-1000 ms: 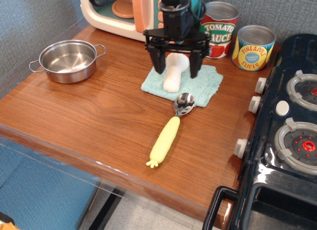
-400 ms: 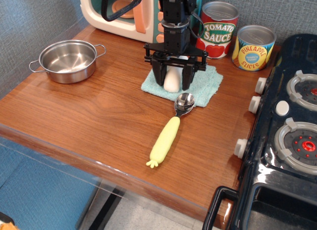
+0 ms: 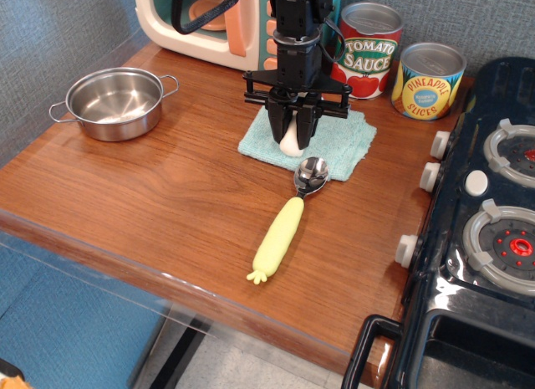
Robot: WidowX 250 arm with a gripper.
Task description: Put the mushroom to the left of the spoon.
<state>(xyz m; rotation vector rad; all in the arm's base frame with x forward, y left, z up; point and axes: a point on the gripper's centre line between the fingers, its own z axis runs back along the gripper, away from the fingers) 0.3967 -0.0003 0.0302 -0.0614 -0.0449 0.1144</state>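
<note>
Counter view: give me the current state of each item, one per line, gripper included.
gripper: shut on the mushroom, down over the cloth.
mushroom: pinched between the fingers, on the cloth, cap hidden.
cloth: lying flat.
spoon: lying flat, untouched.
pot: upright, empty.
tomato sauce can: upright.
pineapple can: upright.

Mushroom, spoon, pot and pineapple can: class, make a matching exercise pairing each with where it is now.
1. mushroom
2. spoon
3. pot
4. pineapple can

A. far left of the counter
B. beside the stove, at the back
C. on the teal cloth, between the gripper's fingers
D. on bare wood in front of the cloth

Pairs: 1-C, 2-D, 3-A, 4-B
</note>
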